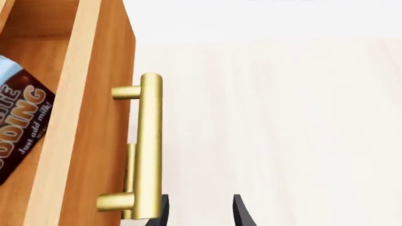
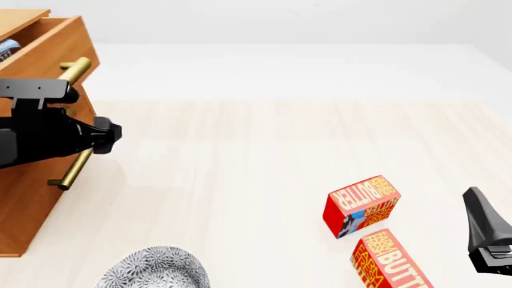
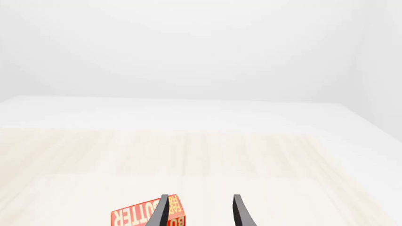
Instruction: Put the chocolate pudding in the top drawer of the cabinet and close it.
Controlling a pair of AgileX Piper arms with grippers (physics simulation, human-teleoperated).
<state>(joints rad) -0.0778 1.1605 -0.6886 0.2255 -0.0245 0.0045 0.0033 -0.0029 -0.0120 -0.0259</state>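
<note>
Chocolate pudding (image 1: pixel 19 117) already inside top drawer (image 1: pixel 94 117), upper left of frame — drawer open. Left gripper (image 1: pixel 199 212) spread beside brass handle (image 1: pixel 148 146); right gripper (image 3: pixel 199 212) spread, idle. Risk: off-centre push glancing off handle.

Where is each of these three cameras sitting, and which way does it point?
Front view: above and behind the arms, looking down over the table; both arms show.
Left wrist view: behind the left gripper, facing the top drawer, chocolate pudding inside.
Right wrist view: behind the right gripper, over a butter box.
Front and left wrist views share the drawer's brass handle.
</note>
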